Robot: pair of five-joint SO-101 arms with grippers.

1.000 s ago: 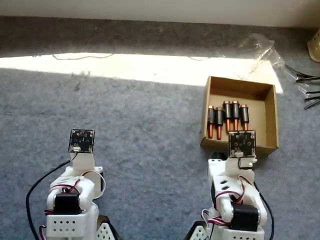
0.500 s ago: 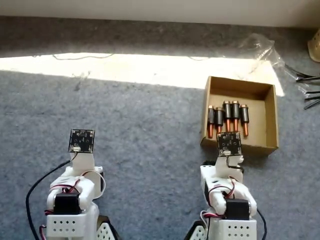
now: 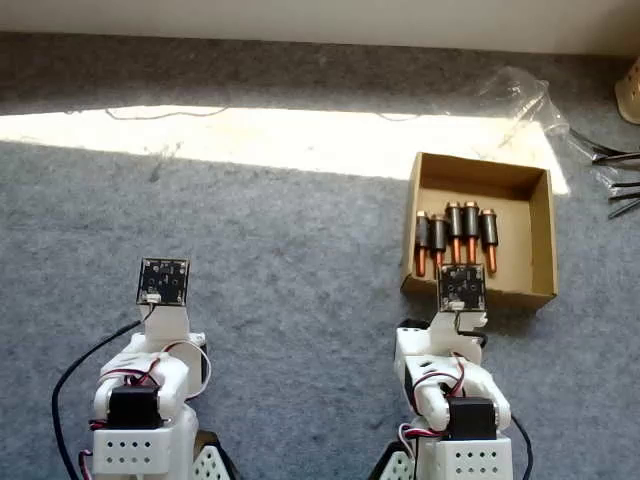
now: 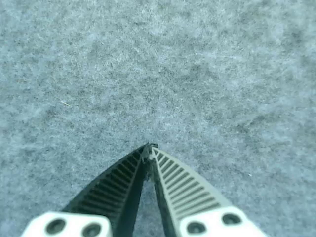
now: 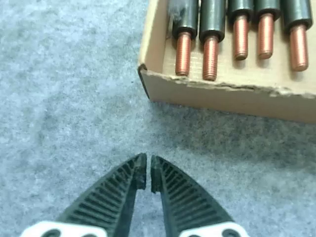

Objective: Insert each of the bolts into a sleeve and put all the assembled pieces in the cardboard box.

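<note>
Several assembled pieces (image 3: 456, 236), copper bolts in black sleeves, lie side by side in the cardboard box (image 3: 541, 232) at the right. In the right wrist view the same bolts (image 5: 240, 29) rest behind the box's front wall (image 5: 237, 96). My right gripper (image 5: 148, 173) hovers over the carpet just in front of that wall, shut and holding nothing. Over bare grey carpet on the left side, my left gripper (image 4: 149, 150) is shut with nothing between its fingers. Both arms (image 3: 160, 350) (image 3: 450, 370) sit pulled back near the front edge.
Grey carpet (image 3: 280, 250) covers the floor, with a bright band of sunlight (image 3: 270, 135) across the back. A crumpled clear plastic bag (image 3: 520, 95) lies behind the box. Dark tools (image 3: 615, 180) lie at the far right edge.
The right arm has drawn back from the box and shifted slightly left. The left arm has stayed still.
</note>
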